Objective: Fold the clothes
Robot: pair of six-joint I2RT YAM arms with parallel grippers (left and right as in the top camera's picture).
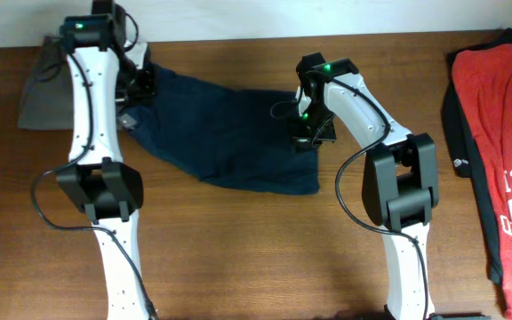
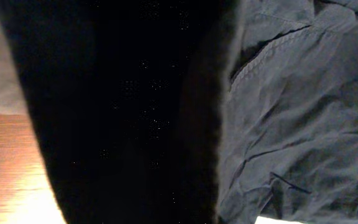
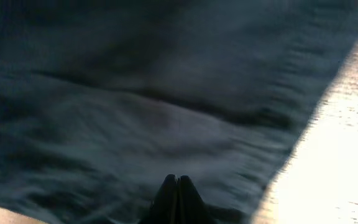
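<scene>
Right gripper [image 3: 177, 183]: tips pressed together at the shorts [image 1: 229, 133], 3 o'clock edge. Left gripper [image 1: 134, 96]: state cannot be told. Lift edges evenly.

robot lab setup, wooden table [image 1: 238, 258], plain white wall [image 1: 283, 13], two fixed robot arms [image 1: 105, 187]

Overhead camera looks straight down, far enough to take in most of the table [image 1: 256, 258]; both wrist cameras face downward, very close on the navy shorts [image 1: 229, 133], cloth common to all three views.
</scene>
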